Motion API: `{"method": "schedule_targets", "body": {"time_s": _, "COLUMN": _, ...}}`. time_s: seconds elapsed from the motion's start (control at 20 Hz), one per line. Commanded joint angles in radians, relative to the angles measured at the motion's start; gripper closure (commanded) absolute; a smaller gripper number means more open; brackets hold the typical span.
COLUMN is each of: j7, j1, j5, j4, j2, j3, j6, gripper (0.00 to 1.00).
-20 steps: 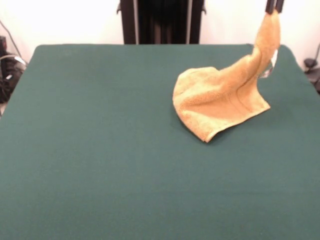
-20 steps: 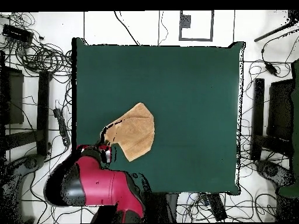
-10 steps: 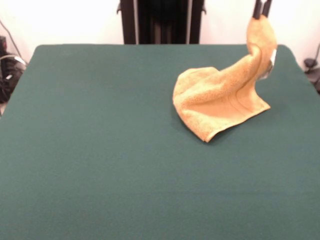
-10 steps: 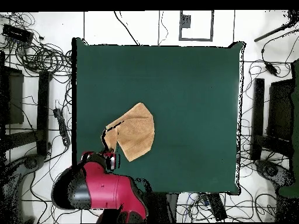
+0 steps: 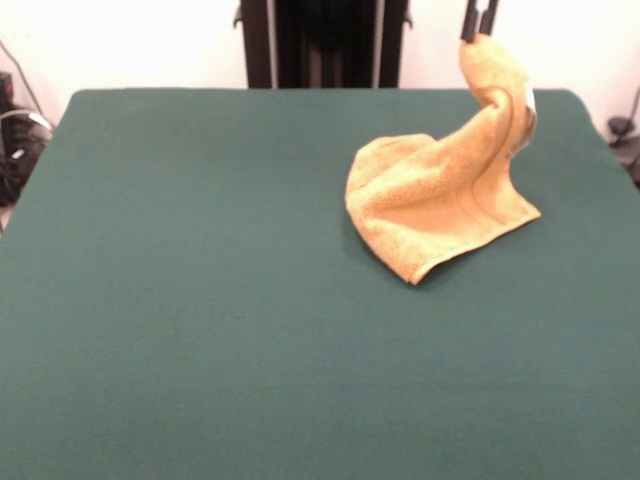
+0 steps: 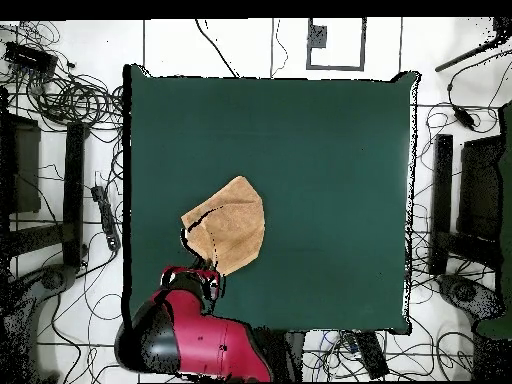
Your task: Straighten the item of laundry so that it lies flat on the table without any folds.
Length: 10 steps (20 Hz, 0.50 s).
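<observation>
we've got the tool (image 5: pixel 479 22) pinched on a raised towel (image 5: pixel 440 205) corner, rest bunched on the counter (image 5: pixel 200 300). next: pull away from the bunch to unfold.

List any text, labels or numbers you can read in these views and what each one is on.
No text is legible in either view.
A small white label sits on the lifted part of the towel, just below the gripper; any print on it is too small to read.
The table shows no markings.
</observation>
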State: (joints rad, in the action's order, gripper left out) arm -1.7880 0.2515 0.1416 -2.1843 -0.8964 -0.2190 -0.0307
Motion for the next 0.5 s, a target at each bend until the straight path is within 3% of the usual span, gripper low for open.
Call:
{"method": "schedule_targets", "body": {"time_s": 0.05, "j7": -0.249, "j1": 0.014, "j5": -0.024, "j4": -0.17, "j2": 0.03, "j3": 0.076, "j6": 0.106, "gripper": 1.0}}
{"method": "schedule_targets", "body": {"time_s": 0.5, "j7": -0.27, "j1": 0.016, "j5": -0.011, "j4": -0.2, "j2": 0.088, "j3": 0.092, "j6": 0.23, "gripper": 1.0}}
